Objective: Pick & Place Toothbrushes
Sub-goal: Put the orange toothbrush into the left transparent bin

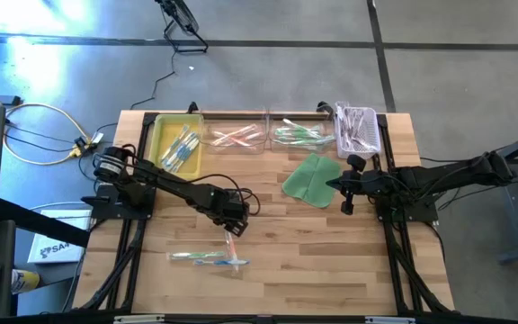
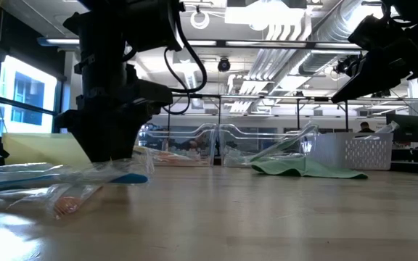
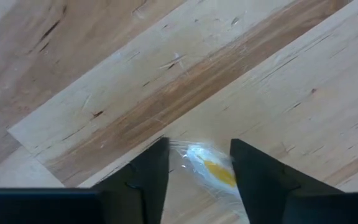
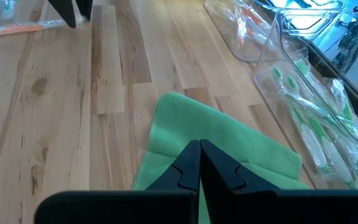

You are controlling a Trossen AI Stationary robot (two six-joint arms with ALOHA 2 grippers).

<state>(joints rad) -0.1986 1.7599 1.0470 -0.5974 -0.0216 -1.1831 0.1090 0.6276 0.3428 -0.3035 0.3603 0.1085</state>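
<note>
An orange-handled toothbrush (image 3: 215, 172) in a clear wrapper lies flat on the wooden table (image 1: 331, 261). My left gripper (image 3: 199, 146) points down over it, open, one finger on either side of the wrapper. In the high view this gripper (image 1: 231, 230) is at the table's middle, and two more wrapped toothbrushes (image 1: 207, 259) lie just nearer the front edge. My right gripper (image 4: 199, 144) waits shut above the green cloth (image 4: 229, 149), at the right (image 1: 347, 193). My left gripper straddles the wrapped toothbrush near its orange part (image 3: 219, 175), fingers coming from above and lying across it. The toothbrush lies flat on the table. Whether the fingers (image 3: 151, 168) touch the wrapper, I cannot tell.
Along the far edge stand a yellow tray (image 1: 162, 135) with toothbrushes, two clear trays (image 1: 236, 137) (image 1: 302, 135) with toothbrushes, and a white basket (image 1: 358, 128). The green cloth (image 1: 311, 178) lies flat right of centre. Bare wood lies toward the front right.
</note>
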